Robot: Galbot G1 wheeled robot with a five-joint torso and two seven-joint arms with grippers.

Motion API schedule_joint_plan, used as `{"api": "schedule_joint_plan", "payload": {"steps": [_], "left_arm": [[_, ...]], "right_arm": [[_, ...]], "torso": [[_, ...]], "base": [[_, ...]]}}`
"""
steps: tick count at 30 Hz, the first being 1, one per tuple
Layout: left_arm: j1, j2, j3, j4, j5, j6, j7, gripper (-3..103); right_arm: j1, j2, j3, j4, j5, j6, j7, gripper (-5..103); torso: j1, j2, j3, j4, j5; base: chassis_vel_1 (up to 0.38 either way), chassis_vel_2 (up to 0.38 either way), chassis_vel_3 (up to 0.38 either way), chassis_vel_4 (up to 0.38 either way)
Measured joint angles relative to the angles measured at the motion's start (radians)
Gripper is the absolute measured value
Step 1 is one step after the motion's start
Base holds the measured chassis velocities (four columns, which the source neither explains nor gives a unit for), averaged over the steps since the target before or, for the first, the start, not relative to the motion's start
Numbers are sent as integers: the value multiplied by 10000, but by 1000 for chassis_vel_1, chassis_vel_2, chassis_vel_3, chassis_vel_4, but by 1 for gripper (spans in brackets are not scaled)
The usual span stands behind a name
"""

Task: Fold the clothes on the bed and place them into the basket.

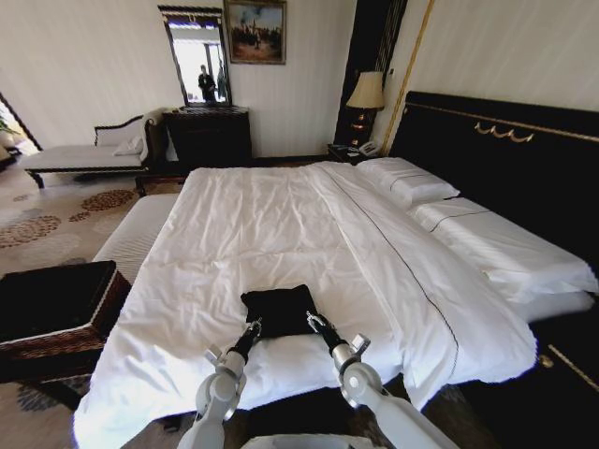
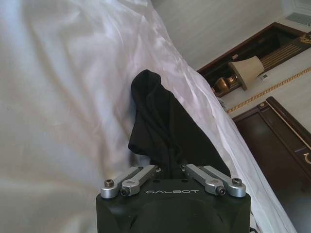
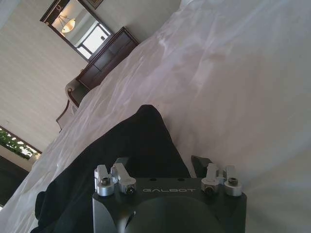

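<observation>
Nearest, at the bed's near edge: left gripper (image 2: 170, 170), closed down on a bunched fold of the black T-shirt (image 1: 279, 309). Just beside it, right gripper (image 3: 160, 165), fingers spread and clamping nothing, one fingertip over the black cloth and the other over the white duvet (image 1: 281, 215), so straddling the garment's near right corner. Places the T-shirt as a compact dark patch on the duvet close to the near edge, well short of the pillows (image 1: 407, 180); appears already partly folded, with one limp lobe rising in the left wrist view.

To the left, off the bed and well apart from the garment: dark woven wicker basket (image 1: 65, 341). Farther off: black headboard (image 1: 505, 159).

Risks, as judged from this arrangement:
- Uneven lift. With one corner gripped and the other not, likely swings the loose side down and undoes the fold.
- Duvet caught with the shirt. With the right fingertip resting over white fabric, may pinch bedding on closing and drag it along.
- Thin purchase on the left. Holding a small bunch of soft cloth, may slip free under the garment's own weight.
- Long carry. Needs a sideways transfer past the bed's edge to the basket; could let the hanging cloth snag the wicker rim or fall beside it on the carpet.
</observation>
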Motion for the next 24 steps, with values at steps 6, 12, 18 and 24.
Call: {"api": "schedule_joint_plan", "payload": {"steps": [6,12,18,24], "left_arm": [[-21,-16,6,38,49,-38,8,9],[-64,1,92,48,180,-116,9,9],[-75,8,205,43,454,-227,76,9],[194,-49,352,-1000,355,-337,122,9]], "right_arm": [[-3,46,-2,-29,-63,179,-63,47],[-207,90,58,79,-13,596,-561,25],[-340,189,59,297,26,837,-908,9],[-477,263,60,734,-1078,1446,-1479,7]], "torso": [[1,0,0,0,0],[0,0,0,0,1],[0,0,0,1,0],[1,0,0,-1,0]], "base": [[0,0,0,0],[0,0,0,0],[0,0,0,0],[0,0,0,0]]}}
